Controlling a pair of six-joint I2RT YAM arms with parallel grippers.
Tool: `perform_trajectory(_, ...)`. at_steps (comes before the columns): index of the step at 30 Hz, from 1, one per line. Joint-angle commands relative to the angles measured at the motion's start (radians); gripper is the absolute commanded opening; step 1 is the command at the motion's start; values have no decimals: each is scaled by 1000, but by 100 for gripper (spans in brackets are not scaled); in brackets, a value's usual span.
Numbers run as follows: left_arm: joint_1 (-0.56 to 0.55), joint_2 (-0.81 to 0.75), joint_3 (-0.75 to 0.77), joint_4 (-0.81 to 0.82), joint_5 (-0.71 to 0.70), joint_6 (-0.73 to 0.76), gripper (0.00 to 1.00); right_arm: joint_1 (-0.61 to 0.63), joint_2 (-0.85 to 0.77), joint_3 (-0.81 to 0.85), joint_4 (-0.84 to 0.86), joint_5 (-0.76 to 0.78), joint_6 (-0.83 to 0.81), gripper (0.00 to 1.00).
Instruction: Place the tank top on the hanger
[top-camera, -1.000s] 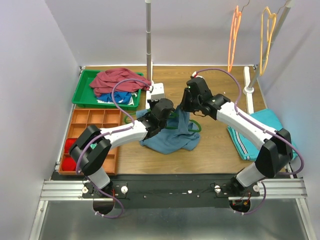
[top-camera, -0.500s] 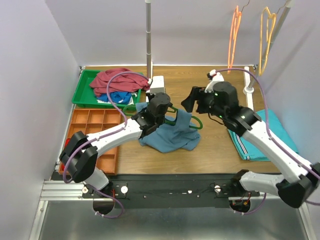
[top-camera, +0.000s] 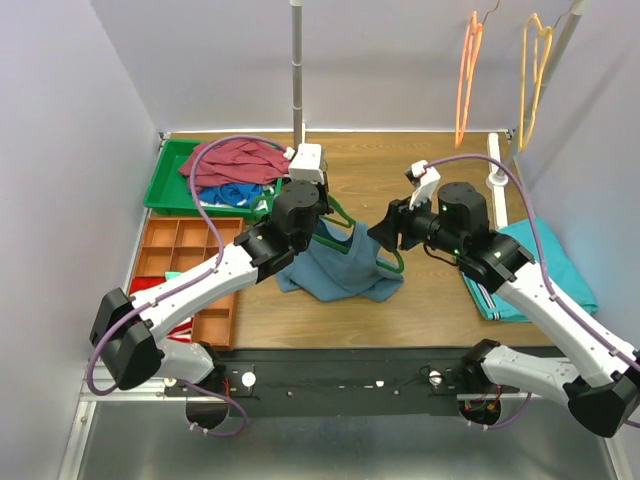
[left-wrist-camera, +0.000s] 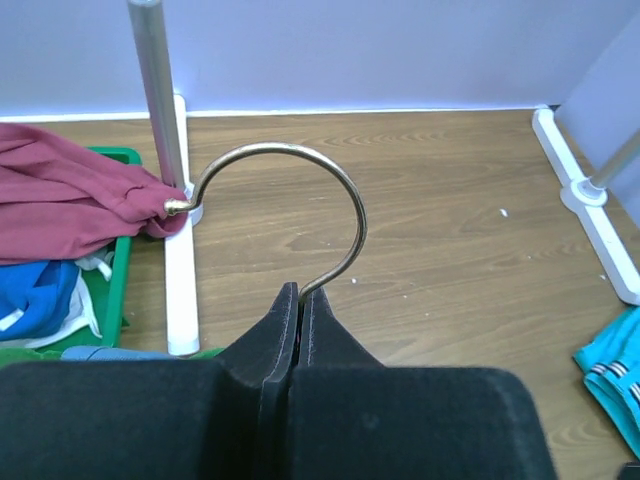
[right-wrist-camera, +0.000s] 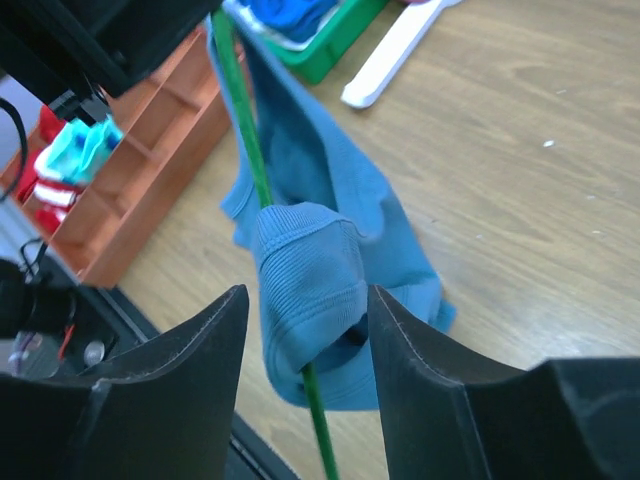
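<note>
The dark-green hanger is held up off the table, its metal hook pinched in my shut left gripper, which also shows in the left wrist view. The slate-blue tank top hangs from the hanger with its lower part bunched on the wood. In the right wrist view one strap of the tank top is draped over the hanger's green arm. My right gripper is open, its jaws either side of that strap and not pressing it. It sits just right of the garment in the top view.
A green tray at back left holds a maroon garment. An orange compartment tray lies in front of it. A metal pole stands at the back. An orange hanger and a yellow hanger hang at back right. A teal cloth lies right.
My left gripper has raised the hanger up and toward the back left, lifting part of the tank top. My right arm has risen and swung nearer, jaws open.
</note>
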Motion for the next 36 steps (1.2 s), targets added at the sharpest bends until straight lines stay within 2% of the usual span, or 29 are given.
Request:
perform_trajectory(1,-7,-35,19,-20,87,15,0,1,46,13,-45,-138,-35,54)
perform_trajectory(6,-7,-27,45,-38,101,25,0,1,75,32,-72,-149,-38,45)
perform_trajectory(7,-7,-27,50,-40,104,28,0,3,77,35,-85,-147,-38,40)
perform_trajectory(17,-9,21,118,-54,98,47,0,9,59,16,-142,-112,-33,38)
perform_trajectory(18,-9,27,122,-55,100,51,0,9,54,12,-140,-110,-27,36)
perform_trajectory(19,-7,31,128,-57,103,51,0,9,43,7,-132,-106,-27,26)
perform_trajectory(21,-9,33,133,-60,114,50,0,9,31,3,-125,-109,-17,15)
perform_trajectory(22,-9,35,138,-60,118,47,0,9,25,3,-120,-100,-9,1)
perform_trajectory(25,-9,41,163,-80,140,27,0,9,5,0,-102,-43,22,1)
perform_trajectory(26,-9,45,177,-97,137,22,4,9,-12,0,-100,-28,29,1)
perform_trajectory(28,-9,54,206,-141,132,1,22,9,-26,7,-97,0,46,1)
perform_trajectory(32,-9,42,208,-172,150,-31,69,10,-50,21,-105,25,62,1)
perform_trajectory(35,-9,24,197,-184,179,-51,84,9,-63,27,-115,45,72,1)
perform_trajectory(36,-9,7,191,-189,187,-68,87,9,-66,29,-115,51,79,1)
